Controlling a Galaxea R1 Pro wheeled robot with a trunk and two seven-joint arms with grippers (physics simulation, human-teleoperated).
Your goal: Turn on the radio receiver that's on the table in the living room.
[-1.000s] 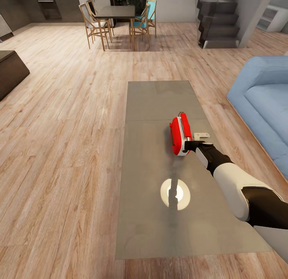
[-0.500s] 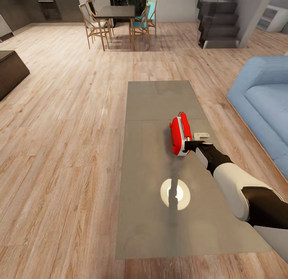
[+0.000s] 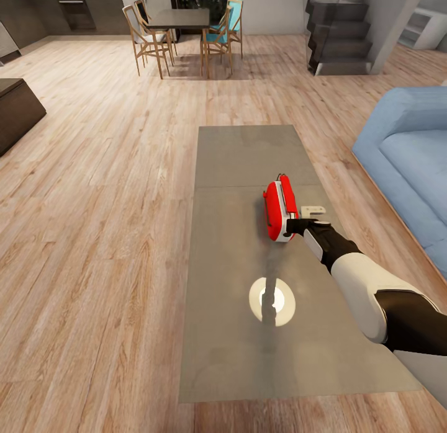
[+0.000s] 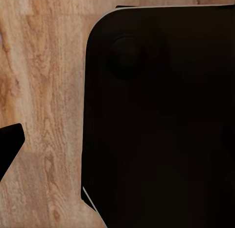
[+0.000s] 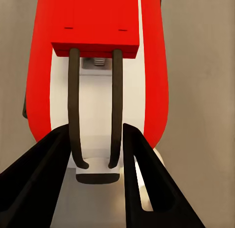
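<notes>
The red radio receiver [image 3: 279, 209] with its white rim lies on the grey glossy table [image 3: 236, 154], right of the table's middle. My right gripper [image 3: 294, 226] reaches it from the near side and sits at its near end. In the right wrist view the radio receiver [image 5: 98, 66] is very close. My right gripper [image 5: 94, 131] is partly closed, with the black fingers [image 5: 44, 179] either side of the thin handle [image 5: 73, 105]. In the left wrist view one black fingertip [image 4: 10, 145] shows over wood floor beside a large dark rounded body [image 4: 161, 115].
A blue sofa [image 3: 410, 154] runs along the table's right side. A round lamp reflection [image 3: 272, 301] lies on the near tabletop. A dark dining table [image 3: 180, 17] with wooden chairs stands far back, a staircase [image 3: 341, 30] at back right and a dark cabinet [image 3: 15, 110] at the left.
</notes>
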